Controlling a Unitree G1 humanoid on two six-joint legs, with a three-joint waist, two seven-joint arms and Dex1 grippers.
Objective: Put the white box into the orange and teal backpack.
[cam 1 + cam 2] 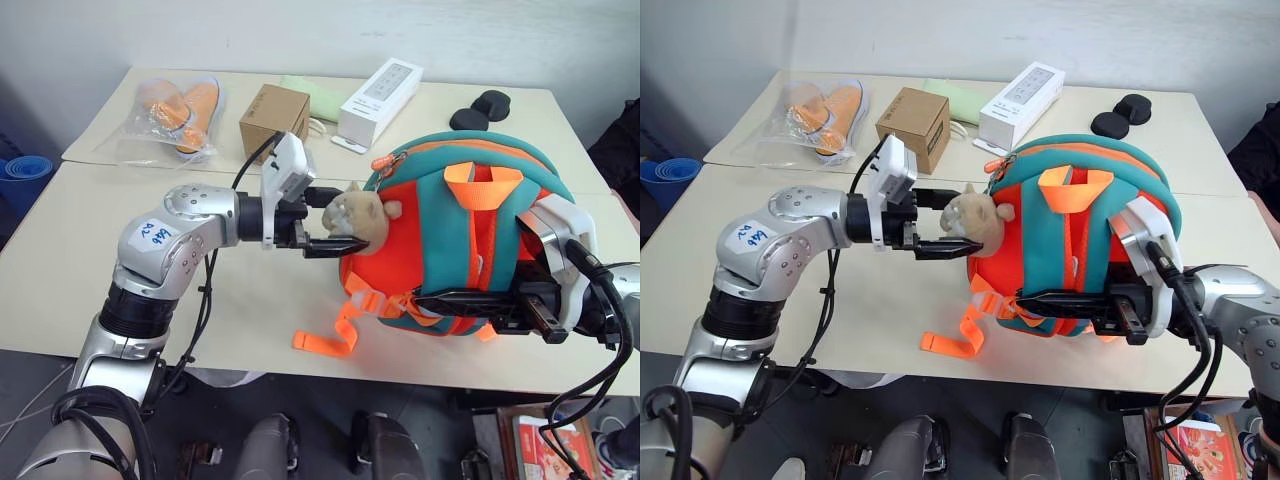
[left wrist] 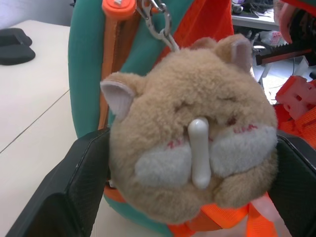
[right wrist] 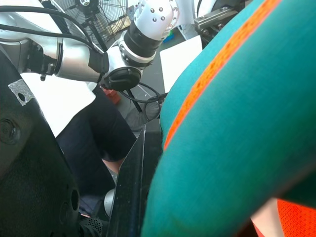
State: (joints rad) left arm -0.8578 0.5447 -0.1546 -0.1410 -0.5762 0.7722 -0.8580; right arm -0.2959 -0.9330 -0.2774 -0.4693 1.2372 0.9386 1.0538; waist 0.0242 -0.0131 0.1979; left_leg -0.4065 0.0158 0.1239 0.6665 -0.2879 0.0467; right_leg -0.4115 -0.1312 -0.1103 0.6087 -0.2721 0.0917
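While the right gripper [image 1: 455, 300] clamps the orange and teal backpack [image 1: 440, 215], the open left gripper [image 1: 335, 215], straddling the plush charm [image 1: 358, 218], should close on it.

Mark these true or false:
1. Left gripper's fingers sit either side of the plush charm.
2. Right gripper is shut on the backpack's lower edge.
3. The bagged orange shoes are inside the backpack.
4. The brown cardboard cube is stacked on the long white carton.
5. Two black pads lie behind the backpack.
1. True. The left gripper has one finger on each side of the plush charm.
2. True. The right gripper is shut on the backpack near its bottom.
3. False. The bagged shoes lie on the far table.
4. False. The cardboard cube stands beside the long white carton.
5. True. The black pads lie behind it.
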